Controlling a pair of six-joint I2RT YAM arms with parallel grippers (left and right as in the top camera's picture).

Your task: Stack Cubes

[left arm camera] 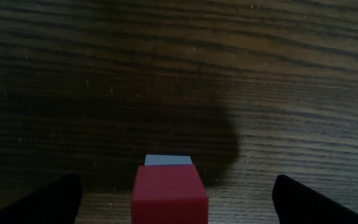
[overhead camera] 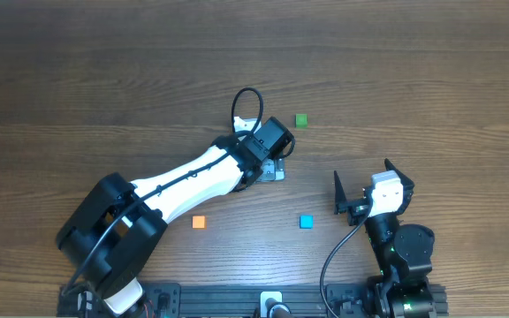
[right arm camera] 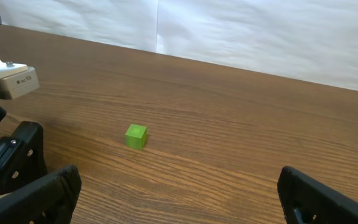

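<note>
A red cube (left arm camera: 169, 194) sits between the wide-apart fingers of my left gripper (left arm camera: 178, 202), and neither finger touches it. A pale grey-blue face (left arm camera: 168, 160) shows at its far edge; I cannot tell whether it lies under or behind the red cube. From above, my left gripper (overhead camera: 272, 165) is at the table's middle and hides that cube. A green cube (overhead camera: 301, 120) (right arm camera: 136, 136) lies just beyond it. An orange cube (overhead camera: 199, 223) and a blue cube (overhead camera: 306, 221) lie nearer the bases. My right gripper (overhead camera: 363, 188) (right arm camera: 179, 193) stands open at the right, holding nothing.
The brown wooden table (overhead camera: 78, 79) is bare across the far side and the left. My left arm's white and black wrist (right arm camera: 8, 84) shows at the side of the right wrist view. A white backdrop (right arm camera: 260, 37) hangs behind the table.
</note>
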